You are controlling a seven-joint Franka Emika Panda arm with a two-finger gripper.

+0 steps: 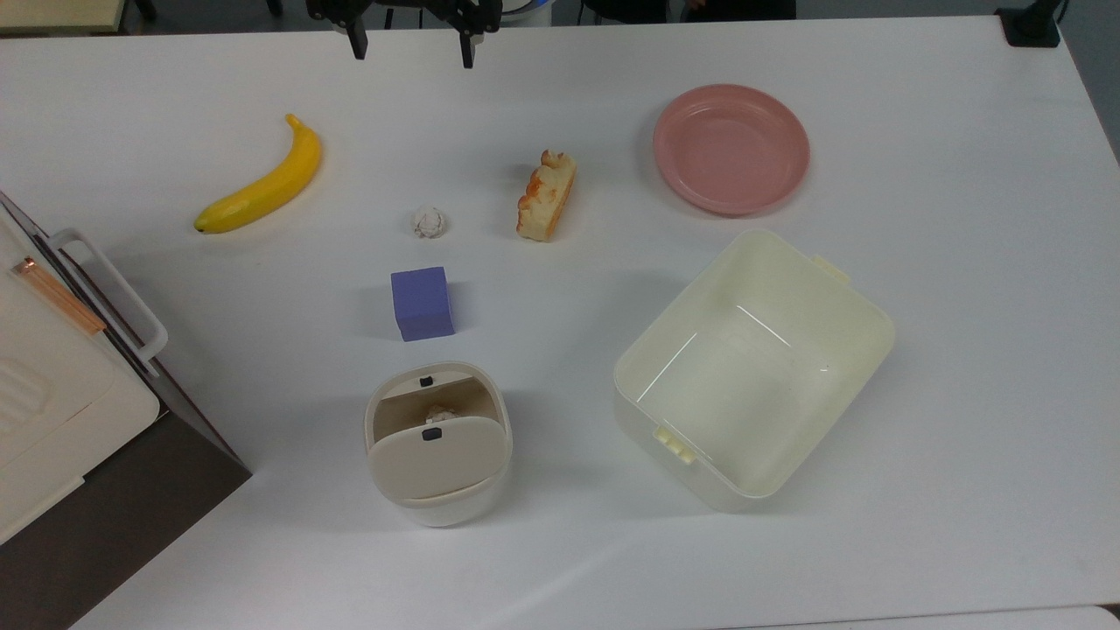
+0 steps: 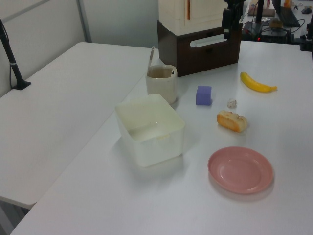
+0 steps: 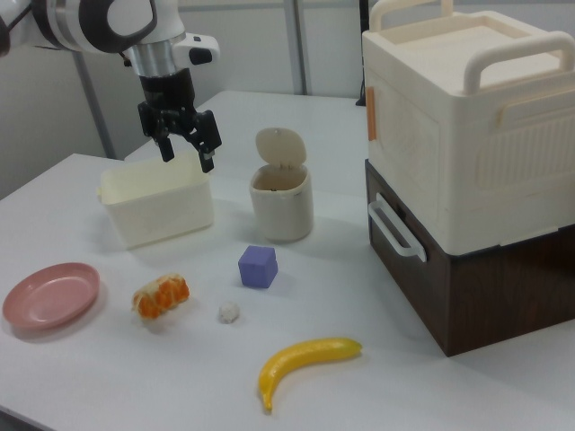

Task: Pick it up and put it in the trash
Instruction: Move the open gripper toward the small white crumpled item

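The small crumpled whitish paper ball [image 1: 429, 222] [image 2: 232, 103] [image 3: 229, 312] lies on the white table between the banana and the bread slice, just beyond the purple cube. The trash, a small beige bin [image 1: 374, 420] [image 2: 161, 90] [image 3: 281, 214], stands on the cube's near side in the top view with its swing lid tilted open; a whitish crumpled scrap [image 1: 442, 412] shows inside. My gripper [image 1: 413, 48] [image 3: 187, 154] hangs open and empty at the top view's upper edge, well above the table and far from the ball.
A yellow banana [image 1: 262, 184], an orange-crusted bread slice [image 1: 547, 194], a purple cube [image 1: 423, 303], a pink plate [image 1: 731, 149] and a large cream tub [image 1: 866, 324] share the table. A tall cream-and-brown box with handles [image 1: 52, 394] [image 3: 467, 162] stands at the top view's left.
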